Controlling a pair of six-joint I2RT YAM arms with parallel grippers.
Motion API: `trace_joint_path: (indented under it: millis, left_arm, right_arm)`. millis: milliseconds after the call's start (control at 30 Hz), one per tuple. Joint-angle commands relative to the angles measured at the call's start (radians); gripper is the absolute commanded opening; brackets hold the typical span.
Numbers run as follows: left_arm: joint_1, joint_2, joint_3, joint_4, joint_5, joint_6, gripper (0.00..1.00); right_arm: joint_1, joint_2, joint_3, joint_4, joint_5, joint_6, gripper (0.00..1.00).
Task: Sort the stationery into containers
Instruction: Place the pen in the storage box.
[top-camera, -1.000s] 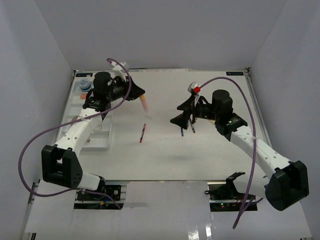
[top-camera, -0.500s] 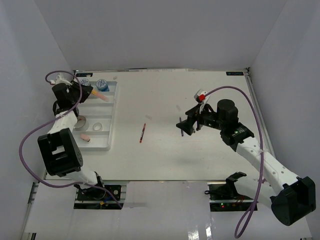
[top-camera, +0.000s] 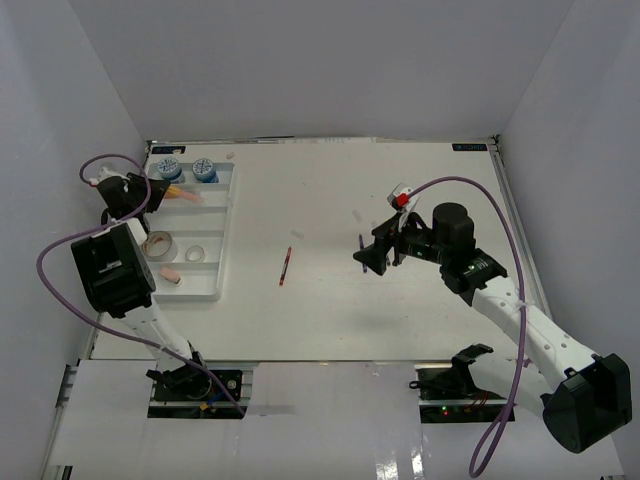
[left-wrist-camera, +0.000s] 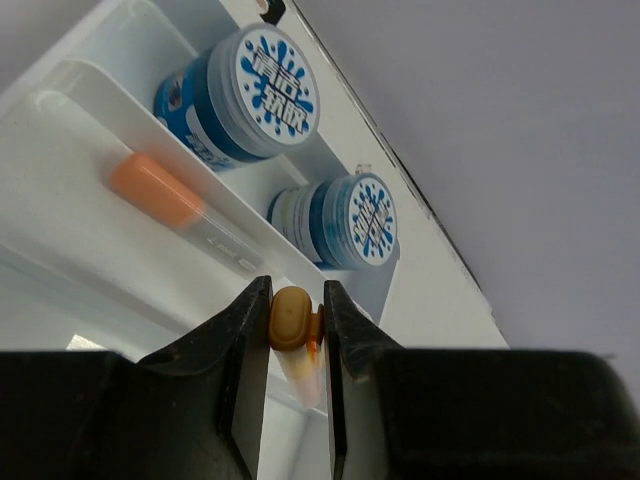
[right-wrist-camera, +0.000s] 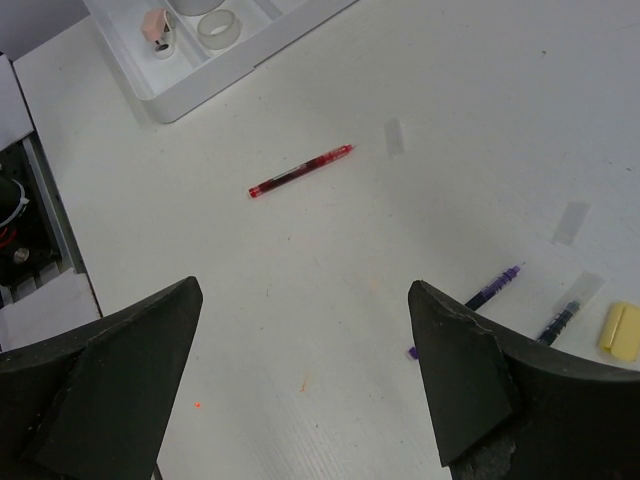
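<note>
My left gripper (left-wrist-camera: 296, 300) is shut on an orange-capped marker (left-wrist-camera: 291, 320) and hangs over the far end of the white tray (left-wrist-camera: 40, 130). From above, that gripper (top-camera: 150, 192) sits at the tray's (top-camera: 228, 225) left side, and the marker (top-camera: 185, 195) points right across a compartment. Two blue-white tubs (left-wrist-camera: 250, 95) (left-wrist-camera: 350, 220) stand in the end compartment. Another orange-capped marker (left-wrist-camera: 155, 188) lies in the compartment beside them. My right gripper (right-wrist-camera: 302, 290) is open above the table, with a red pen (right-wrist-camera: 300, 171) lying ahead of it. The red pen (top-camera: 286, 266) lies mid-table.
A tan tape roll (top-camera: 157, 243), a clear roll (top-camera: 195, 254) and a pink eraser (top-camera: 170, 275) lie in the tray's nearer compartments. A purple pen (right-wrist-camera: 493, 285), a dark pen (right-wrist-camera: 560, 320) and a yellow eraser (right-wrist-camera: 622, 332) lie beneath my right gripper.
My left arm has swung from mid-table to the tray's far left, carrying the orange marker. My right gripper has sunk a little and drawn back slightly.
</note>
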Motion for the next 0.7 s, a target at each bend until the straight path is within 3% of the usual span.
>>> trace_joint_path:
  millis: [0,67,400,533,667]
  left_arm:
    - [0.015,0.034,0.071,0.066,0.004,-0.013,0.00]
    - [0.018,0.068,0.086,0.062,0.003,-0.004,0.00]
    - [0.030,0.174,0.191,-0.035,-0.019,0.050,0.32]
    - [0.040,0.171,0.207,-0.069,-0.019,0.062,0.57]
    - [0.040,0.139,0.208,-0.116,-0.040,0.104,0.75]
  right_arm:
    - [-0.004,-0.009,-0.012,0.018,-0.007,-0.012,0.90]
    - [-0.004,-0.006,-0.014,0.011,-0.004,-0.012,0.90]
    - [-0.006,-0.008,-0.021,-0.004,0.021,-0.012,0.90]
    - [-0.004,-0.012,-0.021,-0.010,0.036,-0.012,0.90]
    - [-0.004,-0.003,0.000,-0.054,0.071,-0.012,0.90]
